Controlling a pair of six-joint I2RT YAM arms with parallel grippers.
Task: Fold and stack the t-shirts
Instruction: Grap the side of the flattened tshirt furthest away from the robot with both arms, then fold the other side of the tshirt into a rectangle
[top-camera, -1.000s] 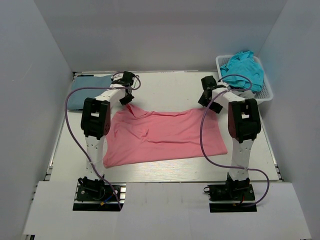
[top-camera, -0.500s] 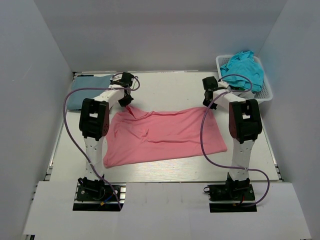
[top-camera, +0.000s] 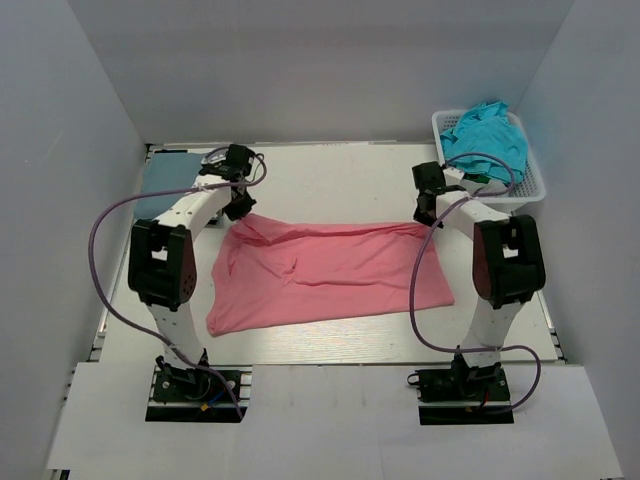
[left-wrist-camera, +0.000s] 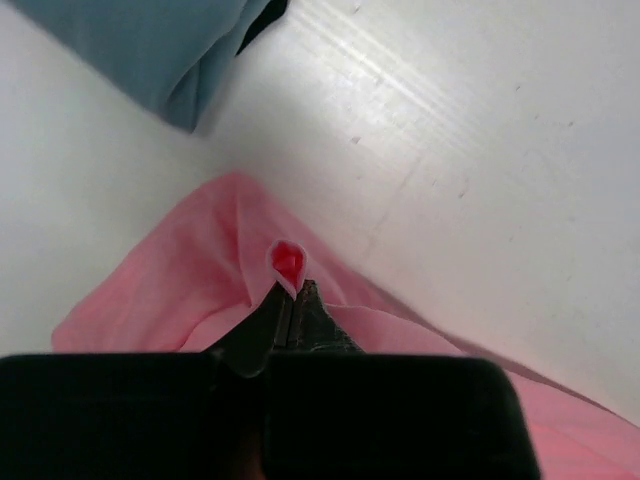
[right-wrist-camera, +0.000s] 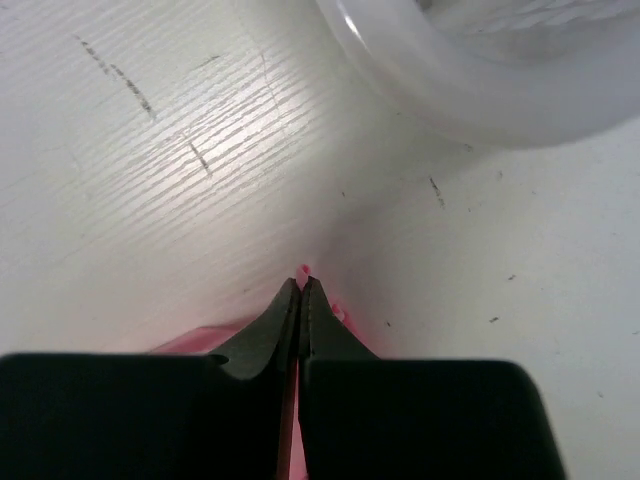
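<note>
Right, the salmon-pink t-shirt (top-camera: 330, 270) lies spread crosswise in the middle of the bench (top-camera: 330, 180), mostly flat, with some wrinkles toward its left side. Its far edge is pinched at both corners. The left gripper (left-wrist-camera: 292, 298) is clamped tight on a small fold of pink cloth at the far-left corner, a nub of fabric poking up between the tips. The right gripper (right-wrist-camera: 302, 288) is closed fully on the far-right corner, only a sliver of pink showing past the tips. Matched corner grips are likely so the far edge can lift evenly and fold over without skewing. The grey-blue t-shirt (top-camera: 165, 185) sits folded at the far left, near the left gripper but apart from the pink one; probably the stack spot. The teal t-shirt (top-camera: 487, 135) is heaped in the white basket (top-camera: 535, 185) at far right, just beyond the right gripper, seemingly waiting its turn.
</note>
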